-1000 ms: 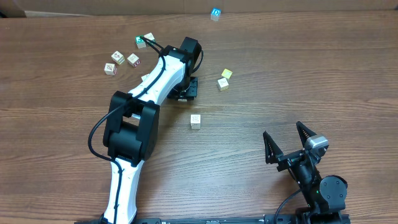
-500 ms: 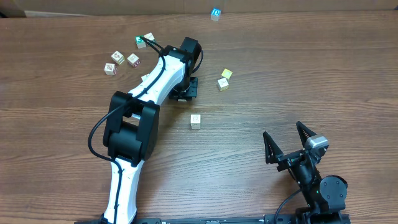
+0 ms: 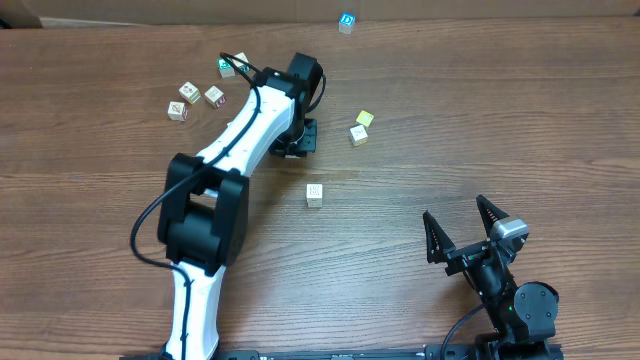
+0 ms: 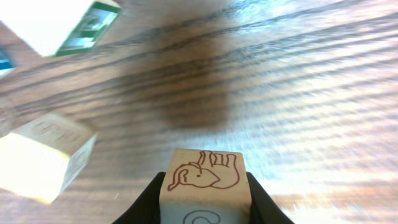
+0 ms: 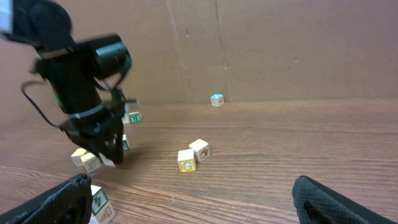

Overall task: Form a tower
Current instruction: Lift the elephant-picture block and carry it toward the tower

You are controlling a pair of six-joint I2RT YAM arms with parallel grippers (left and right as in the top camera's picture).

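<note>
No tower is seen yet: an elephant cube (image 4: pixel 204 177) is pinched in the left gripper (image 4: pixel 205 200), other cubes (image 3: pixel 314 194) are scattered singly, the right gripper (image 3: pixel 465 230) is spread idle, so all stacking is judged remaining.

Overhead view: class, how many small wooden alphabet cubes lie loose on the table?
9 visible: blue-marked cube at the far edge; five back left; two right of the white arm; one centre. The arm may hide more.

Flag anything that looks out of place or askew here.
Nothing is damaged. One blue-marked cube sits alone at the far side, well apart from the other loose cubes, which lie at mixed angles.
</note>
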